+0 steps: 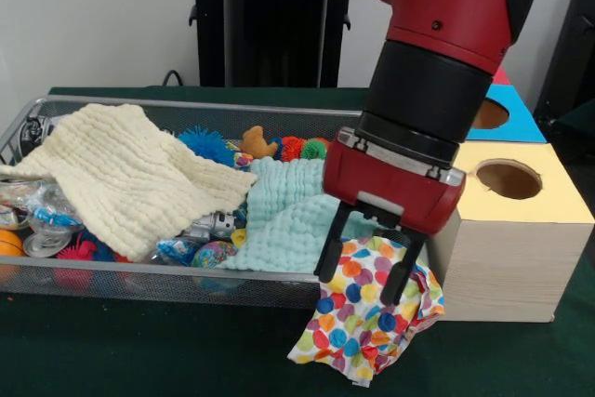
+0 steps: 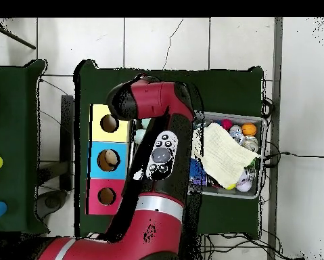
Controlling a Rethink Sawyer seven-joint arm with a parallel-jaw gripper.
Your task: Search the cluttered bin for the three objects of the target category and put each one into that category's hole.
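Observation:
My gripper (image 1: pixel 363 271) hangs at the right end of the wire bin (image 1: pixel 139 271), just beside the wooden box. Its two black fingers (image 1: pixel 327 258) stand apart, open, straddling the top of a polka-dot cloth (image 1: pixel 367 327) that drapes over the bin's front rim onto the table. A mint cloth (image 1: pixel 284 220) lies just behind it, and a cream cloth (image 1: pixel 130 174) covers the bin's left half. The box has a yellow hole (image 1: pixel 508 178), a blue hole (image 1: pixel 490 114) and a red section (image 1: pixel 500 76). In the overhead view the arm (image 2: pixel 161 159) hides the gripper; the cream cloth (image 2: pixel 225 152) shows.
Small toys crowd the bin: a blue spiky ball (image 1: pixel 206 144), a brown figure (image 1: pixel 256 143), an orange ball (image 1: pixel 7 244) and clear plastic pieces (image 1: pixel 42 220). From above, the box's holes (image 2: pixel 107 160) line up left of the arm, with the bin (image 2: pixel 259 193) on the right.

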